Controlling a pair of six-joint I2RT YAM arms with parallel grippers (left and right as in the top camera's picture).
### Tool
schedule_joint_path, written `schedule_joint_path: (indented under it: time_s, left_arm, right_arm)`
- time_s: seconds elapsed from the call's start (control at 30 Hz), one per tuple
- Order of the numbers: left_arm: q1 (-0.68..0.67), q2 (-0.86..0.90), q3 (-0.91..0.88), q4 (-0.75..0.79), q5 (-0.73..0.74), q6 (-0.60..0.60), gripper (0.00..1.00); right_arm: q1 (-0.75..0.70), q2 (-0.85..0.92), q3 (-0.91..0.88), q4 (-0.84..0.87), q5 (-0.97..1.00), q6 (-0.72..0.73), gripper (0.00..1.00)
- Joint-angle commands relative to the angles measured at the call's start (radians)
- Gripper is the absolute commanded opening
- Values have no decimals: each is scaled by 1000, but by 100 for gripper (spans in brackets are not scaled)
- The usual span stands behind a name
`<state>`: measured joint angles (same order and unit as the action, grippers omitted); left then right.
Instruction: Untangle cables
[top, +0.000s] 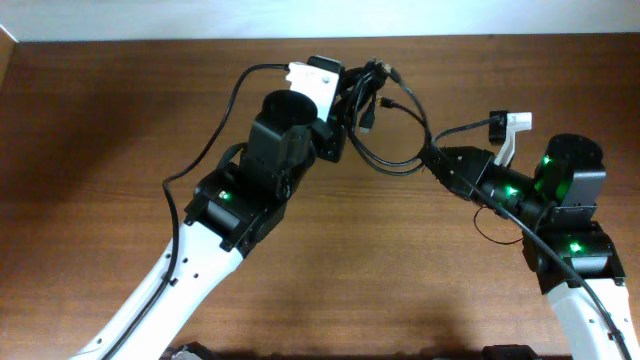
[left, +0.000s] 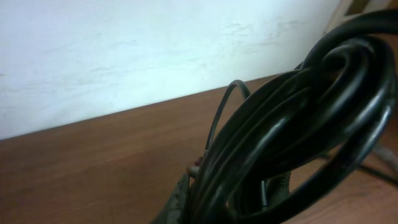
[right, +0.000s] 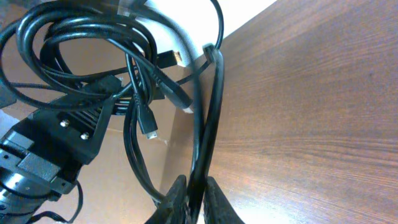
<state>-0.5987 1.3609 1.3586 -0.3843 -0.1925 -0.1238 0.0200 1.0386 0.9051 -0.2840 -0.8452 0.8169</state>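
Starting at the left, one brown wooden table is seen, bounded by one white wall along its far edge. One white-and-black left arm is stretched up toward that edge. Its left gripper is closed on a coiled bundle of thin black cables, which is held up near the wall. The cords in the bundle cannot be counted, because the strands overlap.

Three plug ends are made out in the right wrist view, all hung beside the left gripper: one gold-tipped plug, one silver-tipped plug and one small dark plug. One loop is trailed rightward from the bundle to the right gripper. Its two fingers are narrowed onto a single strand, high above the wood. Behind it, one dark right arm with green lights is seen.
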Motion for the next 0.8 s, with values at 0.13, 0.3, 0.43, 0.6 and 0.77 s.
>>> schedule_joint_path:
  time_s: [0.13, 0.3, 0.43, 0.6, 0.77]
  left_arm:
    - [3, -35, 5, 0, 146, 315, 0]
    - [3, -34, 5, 1, 145, 486, 0]
    - [-51, -34, 5, 18, 156, 595, 0]
    - [-82, -34, 5, 37, 156, 640, 0]
    - [-82, -34, 5, 58, 200, 710, 0]
  right_arm:
    - [-1, -12, 6, 100, -34, 12, 50]
    - [-1, -78, 6, 154, -52, 74, 50]
    - [0, -82, 6, 274, -98, 193, 51]
    - [0, -82, 6, 371, -143, 436, 51]
    - [0, -82, 6, 371, -157, 509, 45]
